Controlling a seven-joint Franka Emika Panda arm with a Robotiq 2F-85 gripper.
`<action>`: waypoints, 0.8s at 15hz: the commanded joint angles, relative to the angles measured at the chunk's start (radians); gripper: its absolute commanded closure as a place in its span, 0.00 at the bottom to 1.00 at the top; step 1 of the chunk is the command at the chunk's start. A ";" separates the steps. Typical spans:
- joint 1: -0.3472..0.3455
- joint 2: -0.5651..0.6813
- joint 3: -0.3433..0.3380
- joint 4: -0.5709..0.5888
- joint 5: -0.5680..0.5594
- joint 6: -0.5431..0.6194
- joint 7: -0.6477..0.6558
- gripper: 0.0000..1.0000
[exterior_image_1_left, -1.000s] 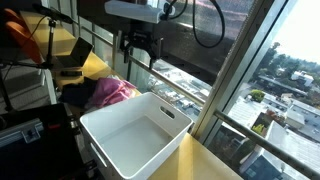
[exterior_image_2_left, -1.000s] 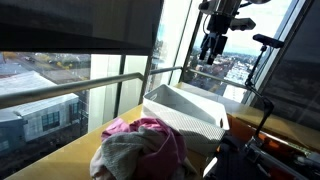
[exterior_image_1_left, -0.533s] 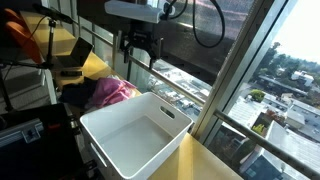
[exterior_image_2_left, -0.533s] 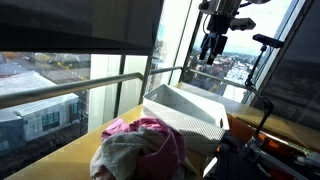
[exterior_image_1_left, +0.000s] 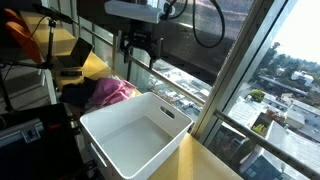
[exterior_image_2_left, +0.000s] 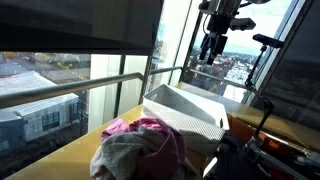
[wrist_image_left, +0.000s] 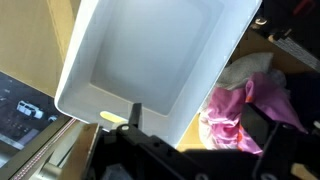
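My gripper (exterior_image_1_left: 140, 52) hangs high above the table, close to the window, and shows against the glass in the other exterior view (exterior_image_2_left: 210, 48) too. Its jaws stand open with nothing between them. Below it sits an empty white plastic bin (exterior_image_1_left: 135, 135) with handle slots, seen in both exterior views (exterior_image_2_left: 185, 108). In the wrist view the bin (wrist_image_left: 150, 50) fills the upper left, and my gripper (wrist_image_left: 196, 120) is above the bin's edge. A heap of pink and grey clothes (exterior_image_1_left: 108, 92) lies beside the bin on the yellow table (exterior_image_1_left: 205, 160), nearer the camera in an exterior view (exterior_image_2_left: 140, 145) and at the right in the wrist view (wrist_image_left: 245, 100).
Tall windows with a metal railing (exterior_image_2_left: 120, 80) run along the table's far side. Dark stands and equipment (exterior_image_1_left: 30, 90) crowd the bin's other side, and a tripod (exterior_image_2_left: 262, 60) stands by the glass. A black cable (exterior_image_1_left: 210, 30) loops down from the arm.
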 joint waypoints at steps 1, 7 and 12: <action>0.016 -0.026 0.022 -0.077 -0.029 0.060 0.016 0.00; 0.129 -0.037 0.151 -0.369 -0.141 0.405 0.083 0.00; 0.218 0.085 0.291 -0.429 -0.476 0.693 0.411 0.00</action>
